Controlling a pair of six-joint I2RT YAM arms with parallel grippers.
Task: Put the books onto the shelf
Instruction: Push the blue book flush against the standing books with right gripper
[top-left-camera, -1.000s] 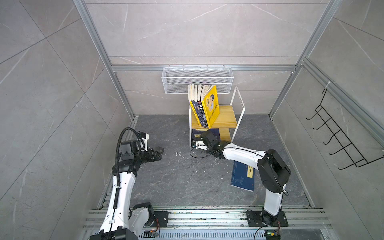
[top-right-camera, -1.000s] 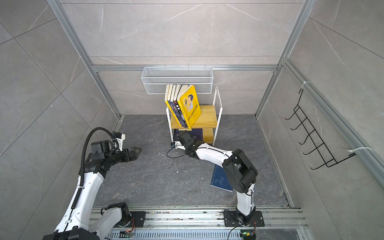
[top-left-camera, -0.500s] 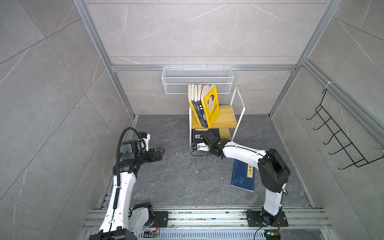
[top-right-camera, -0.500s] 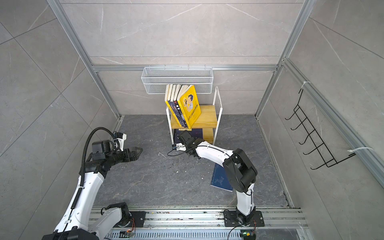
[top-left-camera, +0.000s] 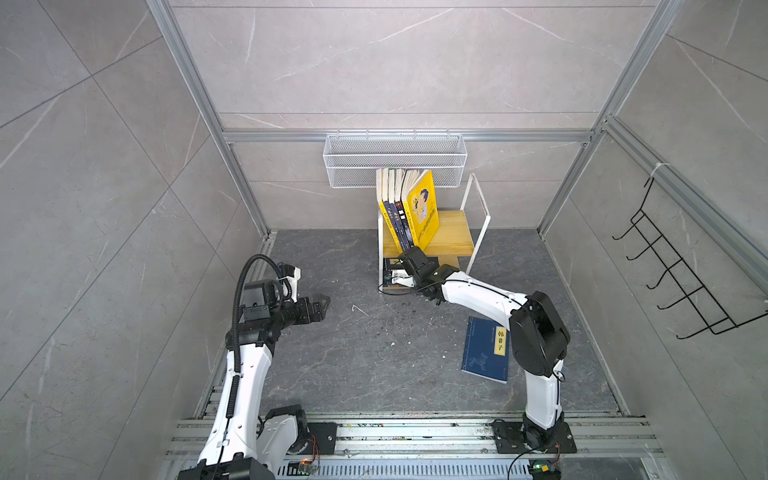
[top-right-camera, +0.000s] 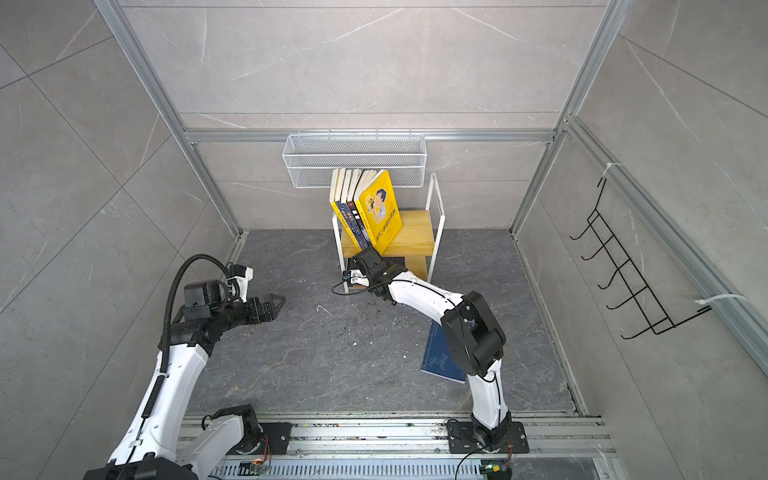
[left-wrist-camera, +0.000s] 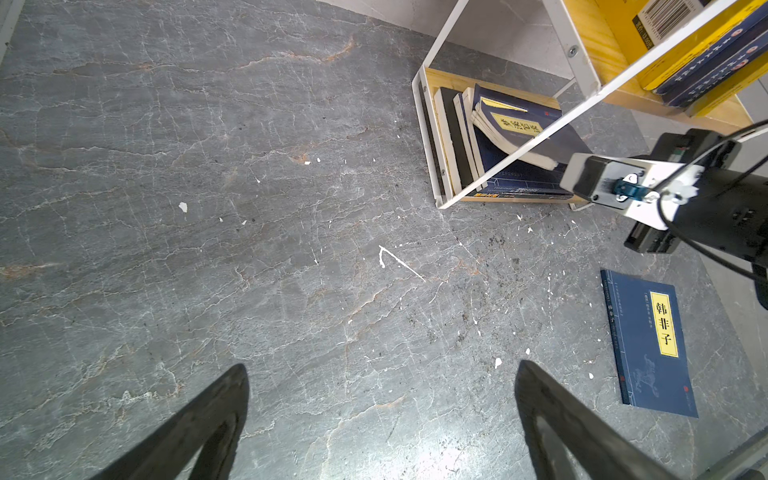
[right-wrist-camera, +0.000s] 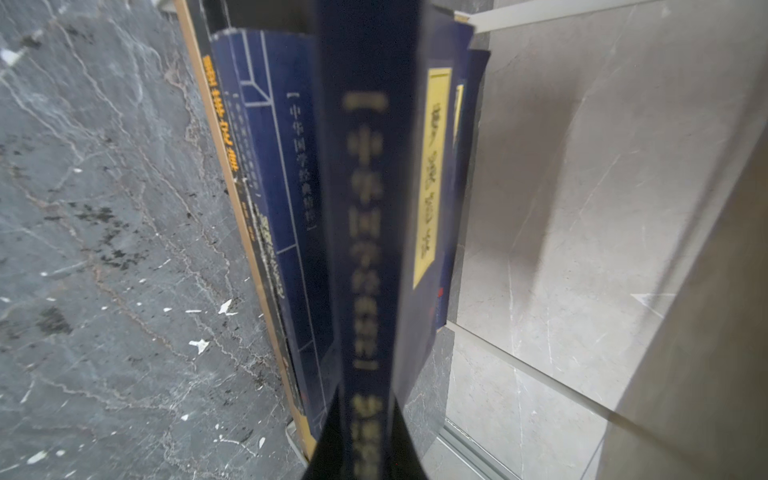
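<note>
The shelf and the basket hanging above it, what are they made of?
The shelf has pale yellowish boards, matte with faint grain, so probably wood. Its frame is thin, smooth and white, likely painted metal. The basket is see-through white mesh, probably coated wire.

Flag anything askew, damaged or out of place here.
A navy book lies flat on the floor, off the shelf. On the lower tier a navy paperback sags bent, pages bowed. The upper-tier books lean rather than stand upright. White flecks litter the floor.
</note>
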